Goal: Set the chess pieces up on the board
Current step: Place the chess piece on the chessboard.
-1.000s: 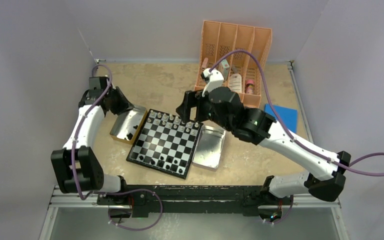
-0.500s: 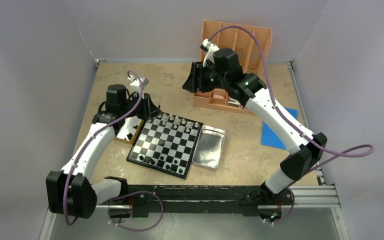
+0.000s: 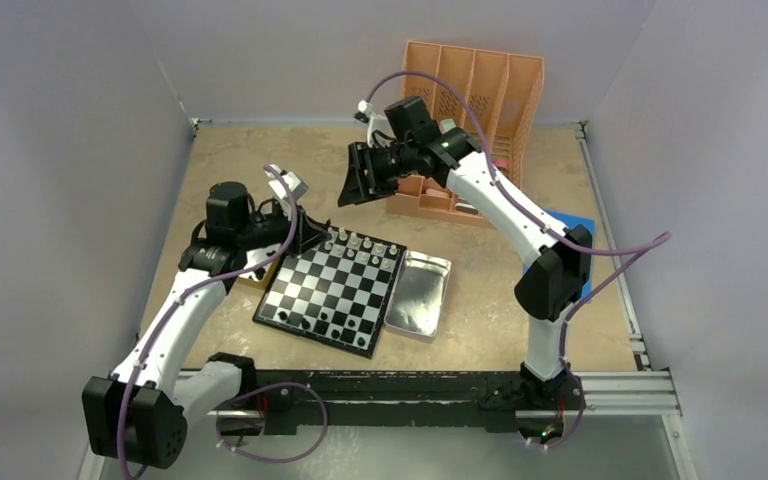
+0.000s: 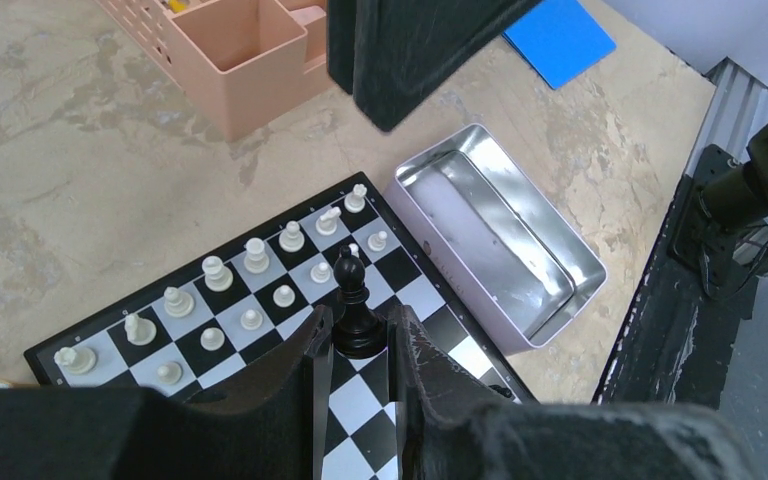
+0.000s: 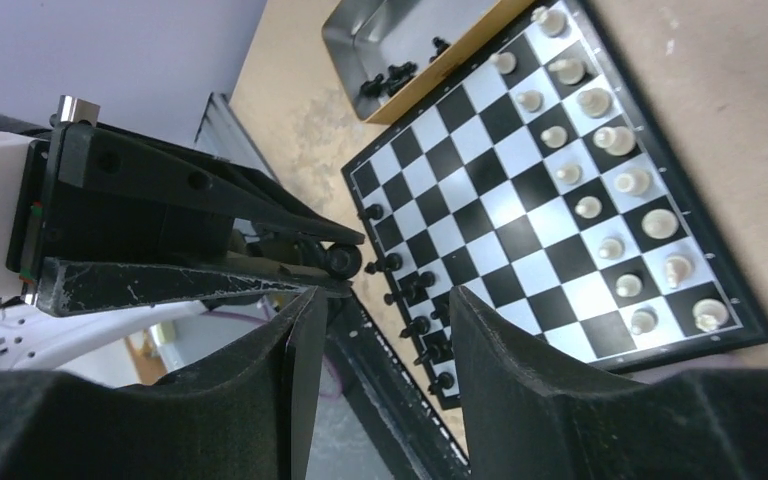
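The board (image 3: 332,287) lies in the middle of the table, with white chess pieces (image 3: 345,240) in two rows on its far side and several black ones (image 3: 325,325) along its near side. My left gripper (image 3: 305,232) hovers over the board's far-left corner. In the left wrist view it (image 4: 358,335) is shut on the base of a black chess piece (image 4: 352,290), held upright above the board (image 4: 422,297). My right gripper (image 3: 353,178) hangs high beyond the board's far edge. It (image 5: 385,300) is open and holds nothing, with the board (image 5: 505,205) far below.
A tin (image 5: 390,40) holding loose black pieces (image 5: 390,75) lies against the board's left side. An empty silver tin (image 3: 418,293) lies at its right. An orange organiser (image 3: 470,110) stands at the back, and a blue sheet (image 4: 560,35) lies at the right.
My left arm swung from the left tin to the board's far-left corner with the black piece. My right arm sank and drew back from over the board, and its jaws narrowed.
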Motion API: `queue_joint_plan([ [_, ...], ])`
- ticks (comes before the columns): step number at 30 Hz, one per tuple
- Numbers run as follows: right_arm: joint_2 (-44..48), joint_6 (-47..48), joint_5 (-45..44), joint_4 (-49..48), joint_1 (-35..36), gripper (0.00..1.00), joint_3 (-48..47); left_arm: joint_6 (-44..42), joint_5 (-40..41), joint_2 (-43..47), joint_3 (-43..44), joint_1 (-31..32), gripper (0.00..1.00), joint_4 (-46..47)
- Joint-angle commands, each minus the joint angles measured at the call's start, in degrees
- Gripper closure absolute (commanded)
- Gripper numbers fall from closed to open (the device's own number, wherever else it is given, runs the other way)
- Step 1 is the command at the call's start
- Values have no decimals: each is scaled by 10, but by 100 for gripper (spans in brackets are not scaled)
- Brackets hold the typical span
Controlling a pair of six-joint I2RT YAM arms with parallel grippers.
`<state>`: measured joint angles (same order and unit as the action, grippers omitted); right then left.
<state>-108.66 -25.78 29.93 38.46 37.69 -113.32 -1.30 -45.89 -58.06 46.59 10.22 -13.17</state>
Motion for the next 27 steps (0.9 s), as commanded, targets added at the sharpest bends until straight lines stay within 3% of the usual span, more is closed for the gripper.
queue_joint_plan([
  [1,-4,8,65,33,10,46,-48,-41,-35,-10,18,2,88,16],
  [21,-42,-14,73,14,40,55,-35,-52,-58,-29,39,2,89,13],
  [27,-49,-17,70,17,43,63,-41,-49,-64,-28,45,2,90,16],
])
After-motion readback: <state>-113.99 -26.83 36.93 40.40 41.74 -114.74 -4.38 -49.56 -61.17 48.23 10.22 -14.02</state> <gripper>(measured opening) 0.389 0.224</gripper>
